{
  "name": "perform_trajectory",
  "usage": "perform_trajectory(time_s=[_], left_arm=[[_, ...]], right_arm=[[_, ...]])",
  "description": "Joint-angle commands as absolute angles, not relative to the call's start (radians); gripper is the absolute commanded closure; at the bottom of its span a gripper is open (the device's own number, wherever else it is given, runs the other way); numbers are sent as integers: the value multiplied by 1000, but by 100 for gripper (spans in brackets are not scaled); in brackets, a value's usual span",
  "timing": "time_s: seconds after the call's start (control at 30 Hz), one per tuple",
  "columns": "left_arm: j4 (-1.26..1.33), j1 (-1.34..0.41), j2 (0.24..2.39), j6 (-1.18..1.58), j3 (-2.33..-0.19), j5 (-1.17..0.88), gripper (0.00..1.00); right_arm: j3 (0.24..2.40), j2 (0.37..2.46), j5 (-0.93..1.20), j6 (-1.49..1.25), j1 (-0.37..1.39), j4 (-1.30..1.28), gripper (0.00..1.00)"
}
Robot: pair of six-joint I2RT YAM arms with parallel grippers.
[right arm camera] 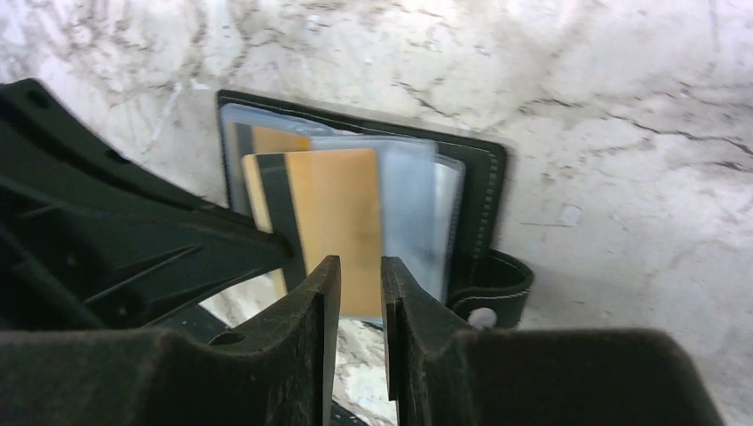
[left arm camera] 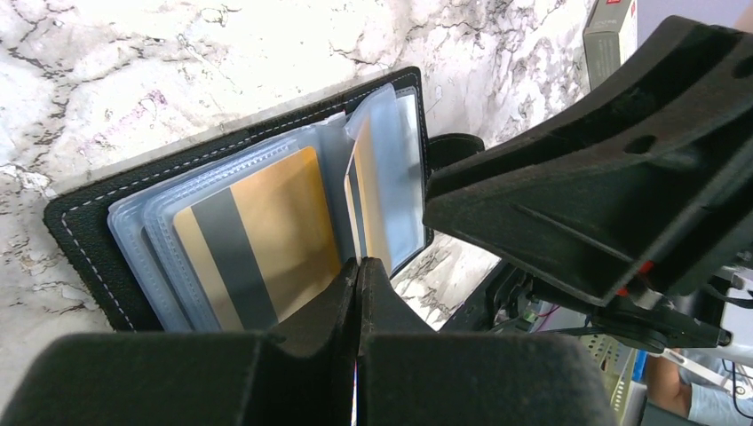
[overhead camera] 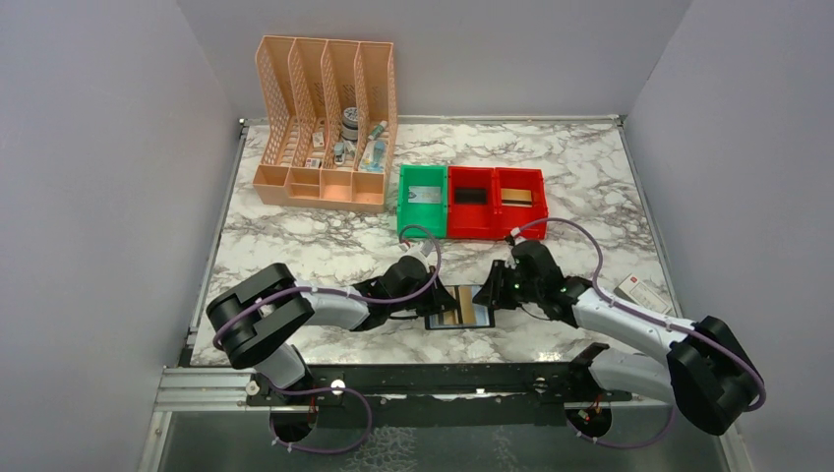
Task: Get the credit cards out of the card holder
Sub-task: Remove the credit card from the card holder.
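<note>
Seemingly mid-extraction: the card holder point(right arm camera: 487, 191) lies open on the table point(right arm camera: 622, 133) just ahead of both pincers. The left pincer point(left arm camera: 358, 302) is clamped shut at its edge. The right pincer point(right arm camera: 360, 302), narrowly parted, faces a gold credit card point(right arm camera: 333, 204) that next needs pinching and sliding out.

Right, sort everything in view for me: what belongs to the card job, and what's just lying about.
Job in hand:
card holder, gold cards in its sleeves, left gripper, right gripper.

Lying about:
peach file organizer, green bin, two red bins, small white box on the far right.
</note>
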State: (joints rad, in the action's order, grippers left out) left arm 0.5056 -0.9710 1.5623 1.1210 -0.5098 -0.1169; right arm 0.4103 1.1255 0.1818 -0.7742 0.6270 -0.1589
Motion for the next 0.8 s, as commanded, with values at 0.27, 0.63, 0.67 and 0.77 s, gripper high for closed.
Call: perform_trajectory(time_s=[0.27, 0.63, 0.67, 0.77], left_arm=[[505, -974, 1563, 1110, -522, -106, 91], [506, -974, 1612, 1091, -575, -158, 86], [506, -974, 1602, 1090, -571, -150, 90], [494, -974, 1553, 1096, -543, -100, 100]], right_arm=[[494, 1236, 167, -777, 632, -233, 77], [385, 1238, 138, -828, 631, -178, 78], [386, 1232, 128, -829, 632, -181, 78], [399, 1214, 95, -826, 632, -201, 78]])
